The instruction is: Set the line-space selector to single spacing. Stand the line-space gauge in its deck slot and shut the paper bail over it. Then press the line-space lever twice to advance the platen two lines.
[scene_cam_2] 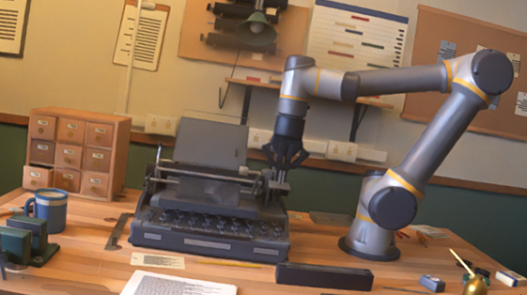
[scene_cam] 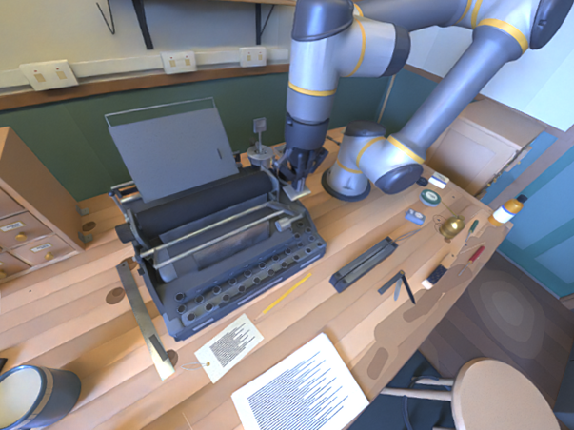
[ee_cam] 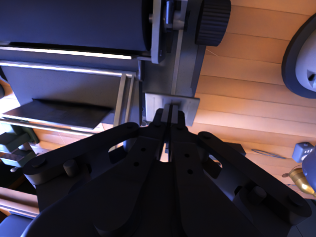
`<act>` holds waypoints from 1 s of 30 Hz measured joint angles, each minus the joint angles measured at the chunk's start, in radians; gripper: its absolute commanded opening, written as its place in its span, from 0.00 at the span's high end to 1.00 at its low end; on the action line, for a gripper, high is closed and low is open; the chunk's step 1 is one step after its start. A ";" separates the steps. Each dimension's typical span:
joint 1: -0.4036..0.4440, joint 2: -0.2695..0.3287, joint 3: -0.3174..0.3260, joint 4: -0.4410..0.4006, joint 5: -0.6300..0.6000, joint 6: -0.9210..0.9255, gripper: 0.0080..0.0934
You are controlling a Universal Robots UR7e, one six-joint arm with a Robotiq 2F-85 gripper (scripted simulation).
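The line-space lever's flat grey pad (ee_cam: 171, 108) (scene_cam: 296, 191) sticks out at the right end of the typewriter (scene_cam: 214, 235) (scene_cam_2: 211, 208) carriage. My gripper (ee_cam: 170, 112) (scene_cam: 298, 180) (scene_cam_2: 281, 178) is closed and empty, with its tips down on that pad. The paper bail (scene_cam: 219, 230) lies across the deck in front of the dark platen (scene_cam: 203, 201). A flat dark plate, likely the line-space gauge (ee_cam: 61, 113), stands under the bail in the deck. The platen knob (ee_cam: 211, 21) sits just beyond the lever. The line-space selector is not clear to me.
The arm's base (scene_cam: 349, 173) stands close on the right of the typewriter. A small post stand (scene_cam: 260, 150) sits behind the carriage end. A dark bar (scene_cam: 363, 263), a pencil (scene_cam: 286, 294), papers (scene_cam: 300, 394) and small tools lie on the bench in front.
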 measured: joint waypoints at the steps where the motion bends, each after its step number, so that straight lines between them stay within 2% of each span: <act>1: 0.000 0.000 0.000 -0.001 0.000 0.000 1.00; 30: 0.006 0.000 0.007 -0.012 -0.003 0.006 1.00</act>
